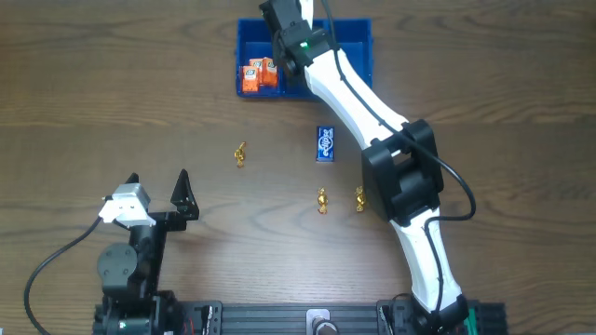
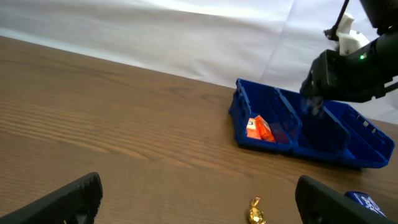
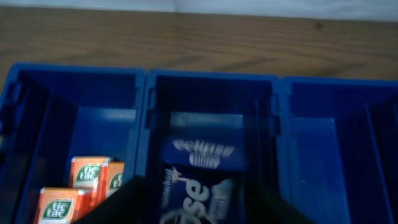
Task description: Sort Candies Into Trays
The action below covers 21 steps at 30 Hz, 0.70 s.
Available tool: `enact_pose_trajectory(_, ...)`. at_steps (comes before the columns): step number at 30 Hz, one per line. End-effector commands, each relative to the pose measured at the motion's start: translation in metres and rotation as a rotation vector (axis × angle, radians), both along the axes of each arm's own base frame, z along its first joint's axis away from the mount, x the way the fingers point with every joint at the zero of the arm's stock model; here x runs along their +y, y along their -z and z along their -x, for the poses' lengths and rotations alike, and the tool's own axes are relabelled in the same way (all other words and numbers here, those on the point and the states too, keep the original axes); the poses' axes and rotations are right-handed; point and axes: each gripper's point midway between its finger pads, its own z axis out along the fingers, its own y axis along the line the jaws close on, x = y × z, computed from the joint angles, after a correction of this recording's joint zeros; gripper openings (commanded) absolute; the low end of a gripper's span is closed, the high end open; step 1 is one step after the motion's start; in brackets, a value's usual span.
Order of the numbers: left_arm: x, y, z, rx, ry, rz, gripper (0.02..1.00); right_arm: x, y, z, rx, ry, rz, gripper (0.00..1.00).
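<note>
The right gripper (image 3: 193, 208) was letting go of a blue mint packet (image 3: 194, 186) in the middle compartment of the blue tray (image 1: 358, 54), at twelve o'clock on the table (image 1: 112, 93). This looked like the placing step. The left gripper (image 1: 158, 191) sat spread at eight o'clock.

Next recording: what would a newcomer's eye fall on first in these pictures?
The right arm's tool hangs over the middle compartment of the blue tray at the table's far side, with blue packets just under it. Orange boxes sit in the tray's left-hand end compartment in the top view. Loose on the wood, nearer the arm bases, lie three gold-wrapped candies and one blue pack.
</note>
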Motion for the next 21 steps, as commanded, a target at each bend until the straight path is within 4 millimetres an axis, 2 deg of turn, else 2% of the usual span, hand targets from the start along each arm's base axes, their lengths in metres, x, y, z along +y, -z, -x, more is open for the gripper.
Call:
enact_pose_trajectory(1, -0.002, 0.016, 0.001, 0.044, 0.017, -0.014, 0.998, -0.015, -0.014, -0.003, -0.011, 0.028, 0.011, 0.787)
enact_pose_trajectory(4, -0.002, 0.016, 0.001, 0.044, 0.017, -0.014, 0.996, -0.019, -0.018, 0.005, 0.012, 0.028, 0.024, 0.893)
enact_pose_trajectory(6, -0.002, 0.016, 0.001, 0.044, 0.017, -0.014, 0.998, -0.020, -0.025, 0.018, 0.026, 0.020, 0.046, 0.950)
enact_pose_trajectory(8, -0.002, 0.016, 0.001, 0.044, 0.017, -0.014, 0.998, -0.018, -0.033, 0.043, 0.049, 0.003, 0.059, 0.974)
enact_pose_trajectory(11, -0.002, 0.016, 0.001, 0.044, 0.017, -0.014, 0.998, -0.018, -0.032, 0.076, 0.092, -0.006, 0.016, 0.978)
enact_pose_trajectory(13, -0.002, 0.016, 0.001, 0.044, 0.017, -0.014, 0.998, -0.020, -0.021, 0.106, 0.152, -0.015, -0.027, 0.980)
enact_pose_trajectory(16, -0.002, 0.016, 0.001, 0.044, 0.017, -0.014, 0.998, -0.024, 0.008, 0.148, 0.268, 0.001, -0.079, 0.980)
enact_pose_trajectory(19, -0.002, 0.016, 0.001, 0.044, 0.017, -0.014, 0.998, -0.028, 0.041, 0.176, 0.373, 0.057, -0.098, 0.978)
enact_pose_trajectory(21, -0.002, 0.016, 0.001, 0.044, 0.017, -0.014, 0.998, -0.036, 0.062, 0.187, 0.413, 0.087, -0.080, 0.978)
